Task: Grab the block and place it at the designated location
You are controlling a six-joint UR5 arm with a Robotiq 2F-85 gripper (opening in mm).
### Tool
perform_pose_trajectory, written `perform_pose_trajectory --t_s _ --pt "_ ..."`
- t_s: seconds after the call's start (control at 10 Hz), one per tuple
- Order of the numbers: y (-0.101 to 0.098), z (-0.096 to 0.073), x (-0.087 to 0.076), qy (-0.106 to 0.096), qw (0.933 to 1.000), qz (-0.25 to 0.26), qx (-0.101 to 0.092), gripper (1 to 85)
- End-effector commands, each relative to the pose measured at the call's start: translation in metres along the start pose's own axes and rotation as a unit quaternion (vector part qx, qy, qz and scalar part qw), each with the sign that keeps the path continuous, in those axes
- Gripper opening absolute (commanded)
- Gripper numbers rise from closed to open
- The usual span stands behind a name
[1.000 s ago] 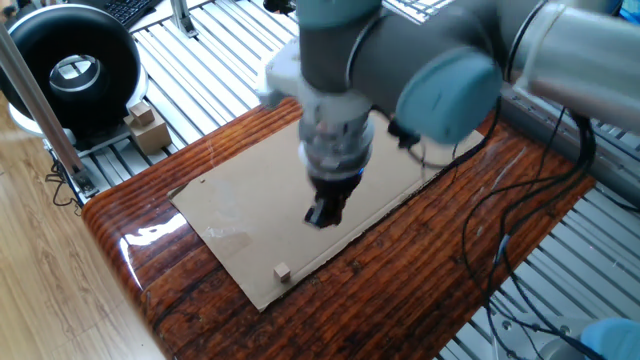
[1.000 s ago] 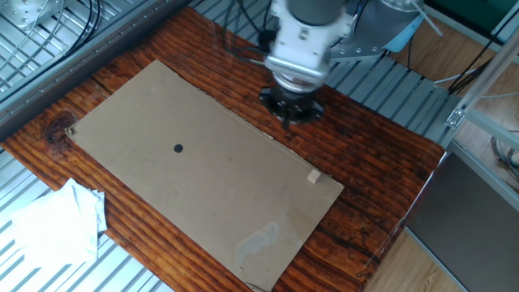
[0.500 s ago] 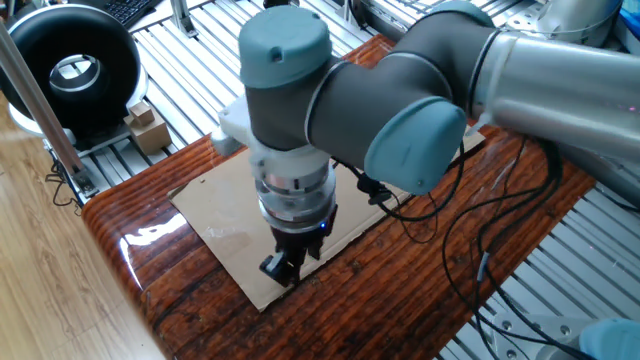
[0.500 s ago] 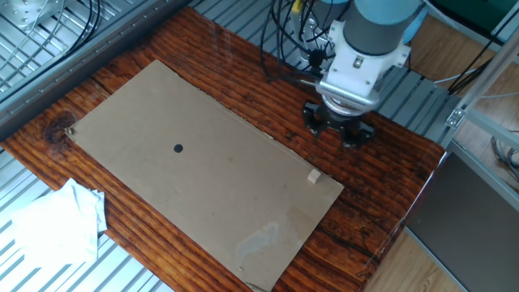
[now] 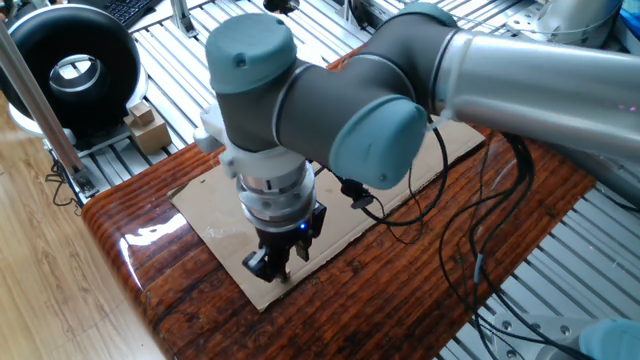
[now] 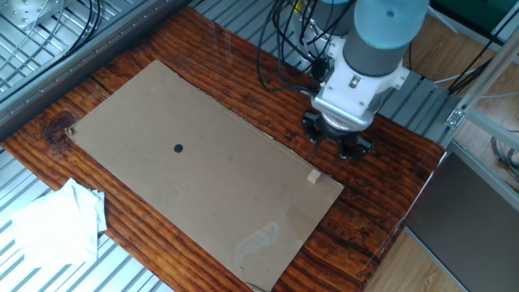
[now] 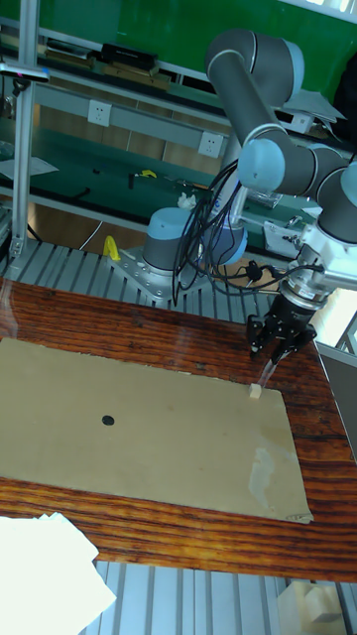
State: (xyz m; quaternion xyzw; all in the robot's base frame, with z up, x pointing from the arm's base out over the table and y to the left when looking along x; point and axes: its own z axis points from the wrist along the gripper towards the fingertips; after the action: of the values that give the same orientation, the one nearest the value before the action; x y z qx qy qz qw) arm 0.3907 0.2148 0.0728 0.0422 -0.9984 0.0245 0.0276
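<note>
The block (image 6: 314, 177) is a tiny pale tan cube near the right corner of the cardboard sheet (image 6: 203, 170); it also shows in the tall view as the block (image 7: 255, 390). In the one fixed view the fingers hide it. My gripper (image 6: 335, 144) hangs just above and slightly beyond the cube, jaws apart with nothing between them. From the tall view the gripper (image 7: 273, 357) points down at the cube from a small height, and in the one fixed view the gripper (image 5: 280, 262) is low over the sheet's near corner. The designated location (image 6: 178, 148), a dark round dot (image 7: 107, 420), lies far across the sheet.
The cardboard lies on a dark wooden tabletop (image 6: 365, 219). White crumpled paper (image 6: 57, 227) sits off the sheet's left end. A black round device (image 5: 70, 70), small brown boxes (image 5: 148, 125) and a metal post (image 5: 40, 100) stand beyond the table. Black cables (image 5: 480, 230) trail over the wood.
The arm has swung from over the sheet's middle edge to the corner where the cube lies and has come lower. The cube has not moved.
</note>
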Motion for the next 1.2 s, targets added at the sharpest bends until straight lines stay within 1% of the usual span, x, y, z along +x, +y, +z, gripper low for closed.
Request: perform_pose_trajectory --t_s 0.0,0.1,0.2,0.3,0.4,0.6,0.7,0.8,0.9,1.0,1.1 --pt "-0.002 -0.001 -0.006 0.005 0.9997 0.024 -0.001 42.0" --pt "-0.003 -0.002 -0.005 0.007 0.9998 0.021 0.002 42.0" --pt "-0.002 -0.013 0.003 0.021 0.9997 0.012 0.000 41.7" --pt "0.000 -0.022 0.007 0.028 0.9995 0.010 -0.002 41.7" --pt "0.003 -0.022 0.008 0.029 0.9995 0.008 -0.008 42.3" --pt "0.003 -0.022 0.000 0.013 0.9999 0.006 -0.008 43.3" --pt "0.002 -0.022 0.003 0.020 0.9998 0.006 -0.007 43.7" --pt "-0.001 -0.022 0.014 0.041 0.9992 0.005 -0.001 41.3" --pt "0.005 -0.023 0.015 0.043 0.9990 0.001 -0.011 40.3" --pt "0.007 -0.022 0.008 0.029 0.9994 -0.010 -0.017 42.0" --pt "0.006 -0.022 0.002 0.017 0.9996 -0.018 -0.015 43.0"
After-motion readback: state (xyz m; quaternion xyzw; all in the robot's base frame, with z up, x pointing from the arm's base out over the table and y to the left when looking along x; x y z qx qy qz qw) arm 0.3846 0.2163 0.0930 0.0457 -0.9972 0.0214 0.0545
